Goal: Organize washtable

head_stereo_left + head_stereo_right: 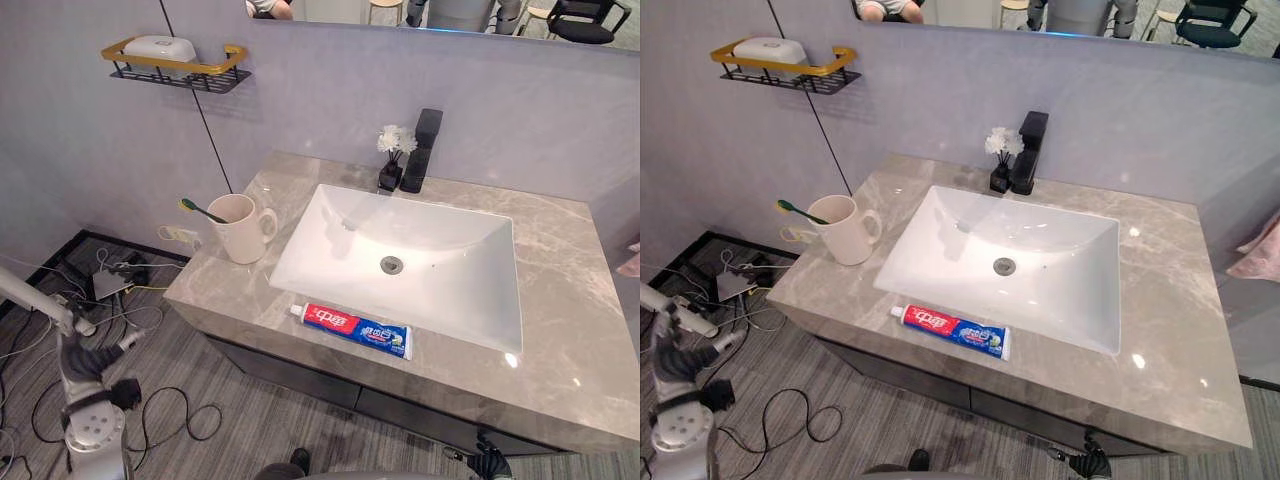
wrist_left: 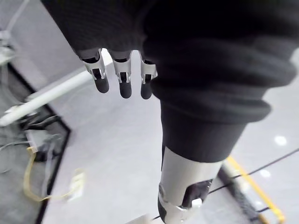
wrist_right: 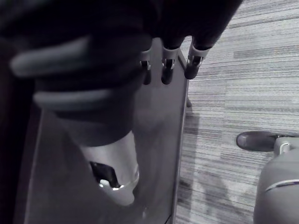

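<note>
Nearest, the left hand [image 2: 125, 84] and right hand [image 3: 166, 70] hang low, fingers straight and empty. A toothpaste tube [image 1: 352, 328] lies on the counter's [image 1: 570, 330] near edge before the sink [image 1: 440, 250]. To the left a mug [image 1: 238, 232] holds a toothbrush [image 1: 200, 209]. The faucet [image 1: 424, 150] stands at the far side.

Both head views look steeply down from in front of the counter [image 1: 590, 330] and share the whole sink [image 1: 330, 240] and the wall [image 1: 500, 110] behind it, one view set slightly to the side of the other. Each wrist view looks along its own hand from very close. The left hand [image 2: 124, 79] faces the wall, and the right hand [image 3: 166, 70] faces the floor [image 3: 233, 93].
</note>
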{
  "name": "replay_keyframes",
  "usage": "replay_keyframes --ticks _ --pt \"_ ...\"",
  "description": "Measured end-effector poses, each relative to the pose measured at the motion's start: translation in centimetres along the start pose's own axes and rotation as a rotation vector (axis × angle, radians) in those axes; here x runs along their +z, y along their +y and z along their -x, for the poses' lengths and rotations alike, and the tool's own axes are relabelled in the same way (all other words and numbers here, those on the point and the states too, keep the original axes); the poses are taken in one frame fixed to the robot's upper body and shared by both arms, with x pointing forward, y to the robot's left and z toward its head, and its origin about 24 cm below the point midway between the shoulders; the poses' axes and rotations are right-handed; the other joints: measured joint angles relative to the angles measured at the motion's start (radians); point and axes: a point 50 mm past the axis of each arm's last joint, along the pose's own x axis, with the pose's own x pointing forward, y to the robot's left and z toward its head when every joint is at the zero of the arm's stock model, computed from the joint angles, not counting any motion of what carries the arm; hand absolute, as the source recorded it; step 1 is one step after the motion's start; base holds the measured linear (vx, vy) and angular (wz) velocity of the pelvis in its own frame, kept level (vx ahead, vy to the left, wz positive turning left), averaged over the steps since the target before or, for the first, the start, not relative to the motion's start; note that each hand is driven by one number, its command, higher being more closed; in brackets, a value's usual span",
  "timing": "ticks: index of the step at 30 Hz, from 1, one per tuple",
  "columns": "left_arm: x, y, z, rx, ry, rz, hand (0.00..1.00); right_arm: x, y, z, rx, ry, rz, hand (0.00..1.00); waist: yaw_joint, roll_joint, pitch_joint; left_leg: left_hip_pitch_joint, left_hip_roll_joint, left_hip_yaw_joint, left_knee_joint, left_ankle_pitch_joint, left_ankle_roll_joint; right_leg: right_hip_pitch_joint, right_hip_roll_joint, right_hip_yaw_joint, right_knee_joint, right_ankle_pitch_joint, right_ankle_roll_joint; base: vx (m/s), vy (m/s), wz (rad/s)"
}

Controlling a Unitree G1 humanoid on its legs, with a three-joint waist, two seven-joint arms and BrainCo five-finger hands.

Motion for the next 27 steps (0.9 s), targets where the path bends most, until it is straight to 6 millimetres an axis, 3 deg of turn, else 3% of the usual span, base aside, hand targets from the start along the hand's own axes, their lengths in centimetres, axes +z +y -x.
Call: replay_keyframes --ticks 1,8,13,18,22,27 --pt "2.5 -0.2 -0.1 0.001 -0.113 -0.009 0.00 -0.1 0.3 0.0 0.010 0.002 -0.003 0.00 0.001 0.002 -0.001 -0.003 0.000 -0.005 0.008 -0.003 -0.002 0.001 0.001 -0.002 0.002 0.000 0.000 -0.03 -0.020 0.05" --pt "8.6 -1.8 1.0 -0.051 -0.409 -0.034 0.00 -0.8 0.6 0.3 0.043 0.023 0.012 0.00 -0.001 0.025 -0.019 -0.010 0.000 -0.018 0.017 -0.008 -0.008 0.000 0.004 -0.009 0.006 0.000 -0.001 -0.04 -0.014 0.04" --pt "10.3 -2.6 1.8 -0.103 -0.488 -0.006 0.00 -1.1 1.1 0.3 0.065 0.033 0.040 0.00 -0.003 0.022 -0.027 -0.019 -0.001 -0.022 0.029 -0.005 -0.005 -0.002 0.007 -0.013 0.006 0.001 -0.003 -0.03 -0.012 0.02" --pt "11.9 -5.4 3.1 -0.293 -0.578 0.058 0.00 -1.1 1.8 0.3 0.095 0.032 0.067 0.00 -0.004 0.004 -0.034 -0.022 0.000 -0.010 0.041 -0.006 -0.005 -0.005 0.008 -0.001 0.006 0.004 -0.007 -0.02 -0.007 -0.06" --pt "13.2 -7.7 4.6 -0.448 -0.629 0.121 0.00 -1.3 2.1 0.4 0.120 0.044 0.068 0.00 -0.022 -0.006 -0.030 -0.023 0.000 -0.005 0.044 -0.006 -0.005 -0.012 0.008 0.006 0.011 0.005 -0.008 -0.03 -0.002 -0.06" --pt "13.9 -10.9 6.2 -0.660 -0.673 0.158 0.00 -1.5 2.3 0.5 0.129 0.048 0.077 0.00 -0.032 -0.009 -0.030 -0.020 0.002 0.007 0.044 -0.006 -0.004 -0.018 0.008 0.019 0.014 0.005 -0.008 -0.03 -0.002 -0.07"
